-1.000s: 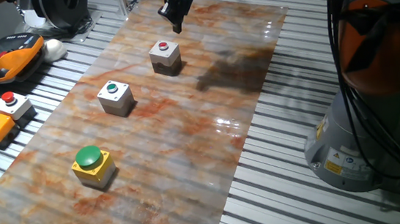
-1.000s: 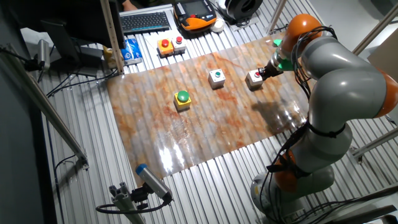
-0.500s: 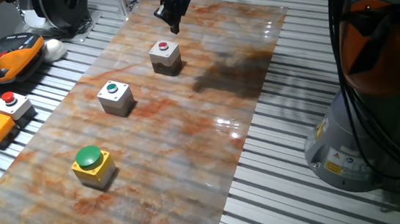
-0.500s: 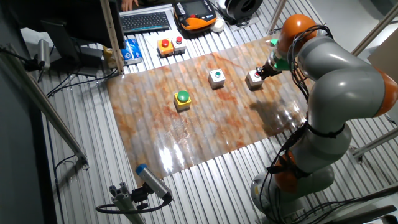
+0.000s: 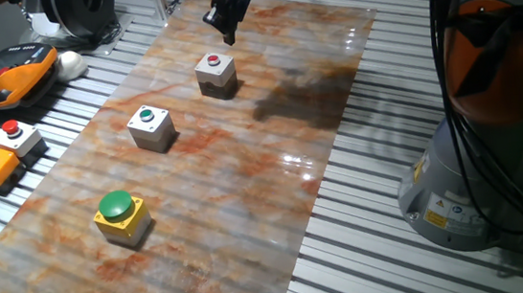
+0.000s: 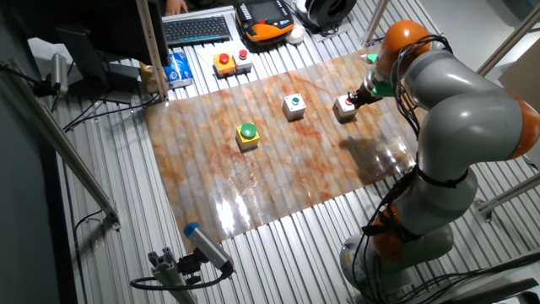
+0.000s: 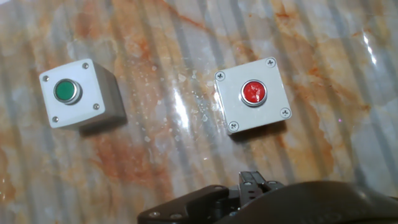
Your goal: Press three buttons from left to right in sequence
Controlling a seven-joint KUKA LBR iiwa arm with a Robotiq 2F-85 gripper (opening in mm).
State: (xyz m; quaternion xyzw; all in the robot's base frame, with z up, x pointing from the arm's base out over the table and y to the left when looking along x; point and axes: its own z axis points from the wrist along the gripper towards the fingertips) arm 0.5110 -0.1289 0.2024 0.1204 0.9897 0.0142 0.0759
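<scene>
I see the tool (image 5: 228,32) above the red button box (image 5: 216,74), top centre; tool closed.

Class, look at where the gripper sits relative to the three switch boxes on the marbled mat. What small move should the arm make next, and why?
Probably descend onto the red button of the light grey box. The gripper hovers above and just beyond that box, not touching it. In the hand view the button lies a little ahead of the fingers, so a slight shift toward it seems needed on the way down.
</scene>
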